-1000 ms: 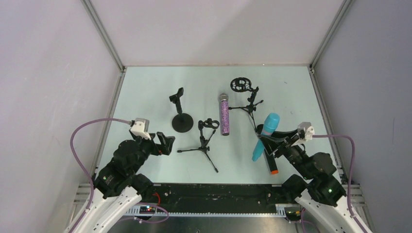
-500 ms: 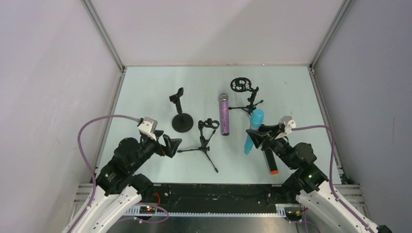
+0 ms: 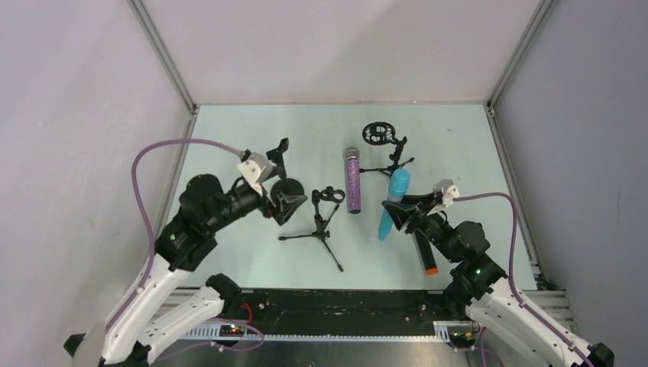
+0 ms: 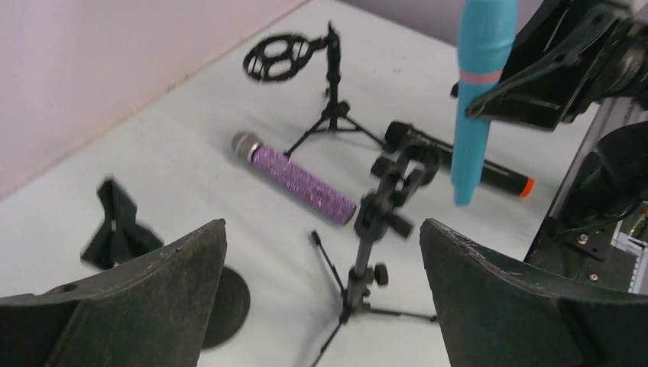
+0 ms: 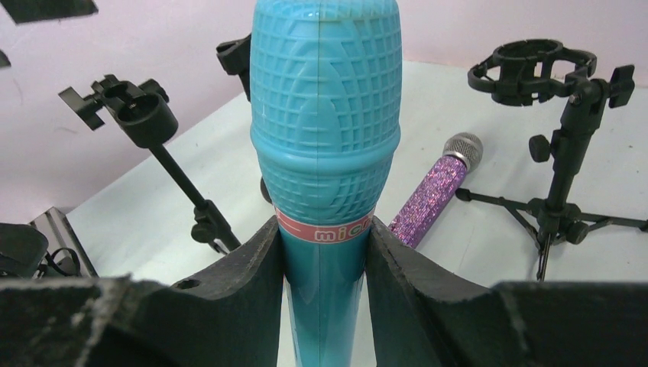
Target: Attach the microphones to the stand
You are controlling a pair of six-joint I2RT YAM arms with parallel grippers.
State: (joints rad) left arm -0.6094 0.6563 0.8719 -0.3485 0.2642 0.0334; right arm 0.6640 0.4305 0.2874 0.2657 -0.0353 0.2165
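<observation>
My right gripper [image 3: 403, 216] is shut on the light blue microphone [image 3: 393, 200], holding it off the table with its head up; it fills the right wrist view [image 5: 325, 138]. The purple glitter microphone [image 3: 353, 182] lies flat mid-table. The black microphone with orange end [image 3: 424, 256] lies under my right arm. A small tripod stand with a ring clip [image 3: 325, 216] stands in front of my open left gripper [image 3: 286, 205], which is above its clip [image 4: 397, 183]. A round-base stand [image 3: 284, 183] sits just behind the left gripper.
A second tripod stand with a round shock mount [image 3: 386, 149] stands at the back right, also in the right wrist view [image 5: 562, 115]. Grey walls close in the table on three sides.
My left arm has reached forward and right, up to the round-base stand and the ring-clip tripod. My right gripper has carried the blue microphone left, toward the table's middle.
</observation>
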